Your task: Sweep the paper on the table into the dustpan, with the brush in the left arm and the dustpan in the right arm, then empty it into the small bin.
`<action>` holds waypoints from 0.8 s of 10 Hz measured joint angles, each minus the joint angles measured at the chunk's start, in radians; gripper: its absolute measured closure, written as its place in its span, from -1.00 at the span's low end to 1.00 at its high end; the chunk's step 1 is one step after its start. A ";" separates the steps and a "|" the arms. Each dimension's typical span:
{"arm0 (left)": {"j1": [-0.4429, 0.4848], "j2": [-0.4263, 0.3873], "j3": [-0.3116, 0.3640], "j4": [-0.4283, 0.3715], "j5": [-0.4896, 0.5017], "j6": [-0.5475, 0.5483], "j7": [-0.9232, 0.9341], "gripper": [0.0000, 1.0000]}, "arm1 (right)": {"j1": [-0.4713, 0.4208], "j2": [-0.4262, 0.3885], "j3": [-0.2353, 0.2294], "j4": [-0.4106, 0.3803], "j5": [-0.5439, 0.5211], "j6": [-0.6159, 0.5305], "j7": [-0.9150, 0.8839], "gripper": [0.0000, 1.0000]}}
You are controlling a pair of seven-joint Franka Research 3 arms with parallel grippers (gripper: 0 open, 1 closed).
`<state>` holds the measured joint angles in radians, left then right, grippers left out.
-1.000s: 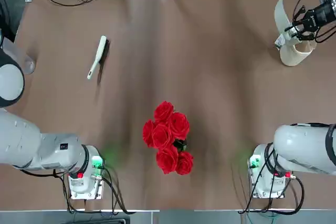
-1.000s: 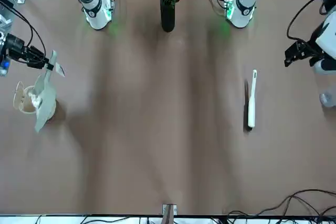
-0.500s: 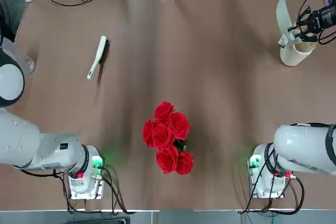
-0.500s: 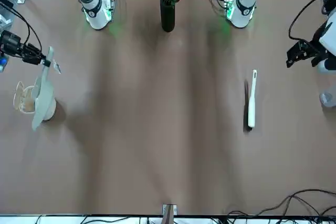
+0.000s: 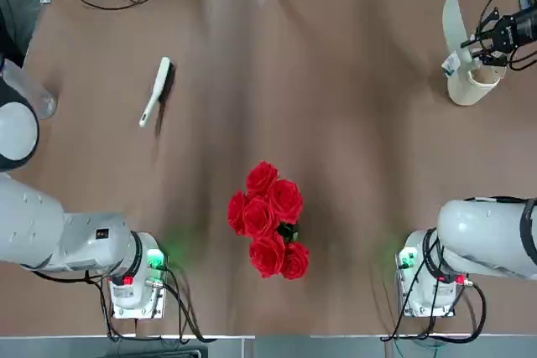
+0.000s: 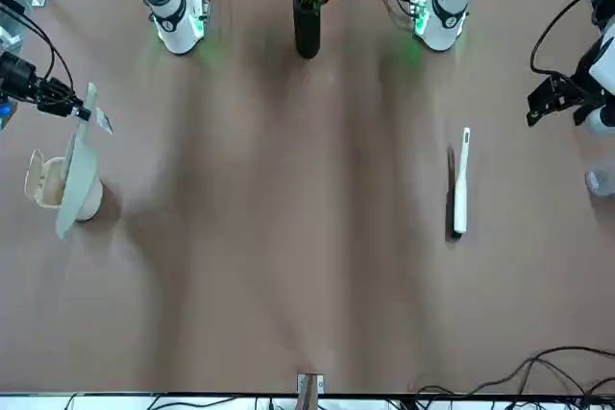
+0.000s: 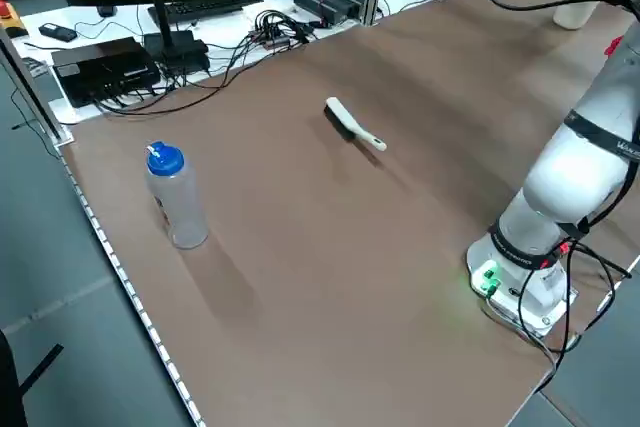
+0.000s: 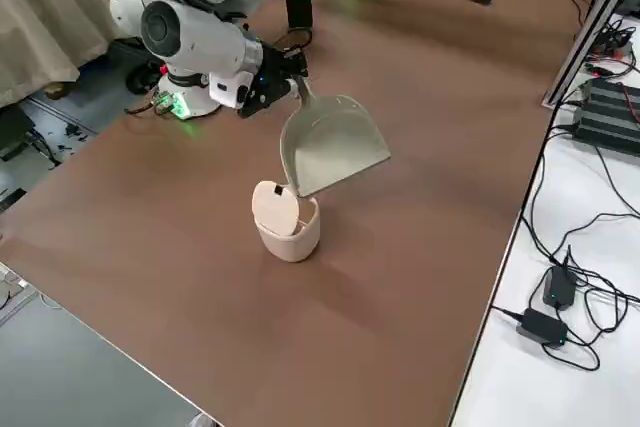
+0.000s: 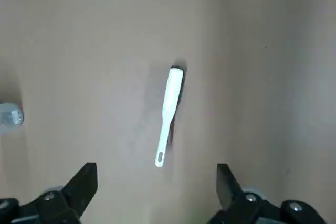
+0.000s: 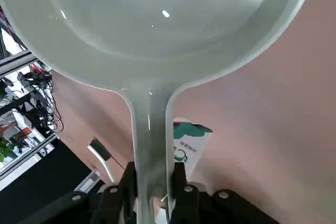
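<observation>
Probably finishing the emptying: pinching the tilted dustpan (image 8: 330, 142) with the right gripper (image 10: 154, 174) just above the small bin (image 8: 290, 245); hovering with the left gripper (image 9: 157, 167) spread, well apart from the bin; next, lift clear

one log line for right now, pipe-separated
right tool: shut on dustpan, over small bin | bin lid: open | left tool: open, empty | brush: on table
</observation>
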<state>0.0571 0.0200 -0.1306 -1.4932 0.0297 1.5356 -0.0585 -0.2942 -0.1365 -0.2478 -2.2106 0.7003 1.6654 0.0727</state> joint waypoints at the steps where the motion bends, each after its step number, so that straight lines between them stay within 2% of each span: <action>1: -0.001 0.000 -0.001 0.001 0.000 0.000 0.000 -1.00 | 0.000 0.000 0.027 0.002 -0.014 0.005 0.022 0.36; 4: -0.004 0.000 -0.003 0.007 0.000 0.000 0.000 -1.00 | 0.001 -0.017 0.134 0.016 -0.102 0.081 0.081 0.36; 6: -0.002 0.000 -0.003 0.008 0.000 0.000 0.000 -1.00 | 0.002 -0.056 0.262 0.023 -0.221 0.150 0.095 0.36; 8: -0.002 0.000 -0.002 0.016 0.000 0.001 0.000 -1.00 | 0.005 -0.084 0.370 0.026 -0.286 0.173 0.101 0.36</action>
<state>0.0548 0.0199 -0.1331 -1.4777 0.0297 1.5364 -0.0585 -0.2889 -0.2204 0.1224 -2.1846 0.4138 1.8385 0.1738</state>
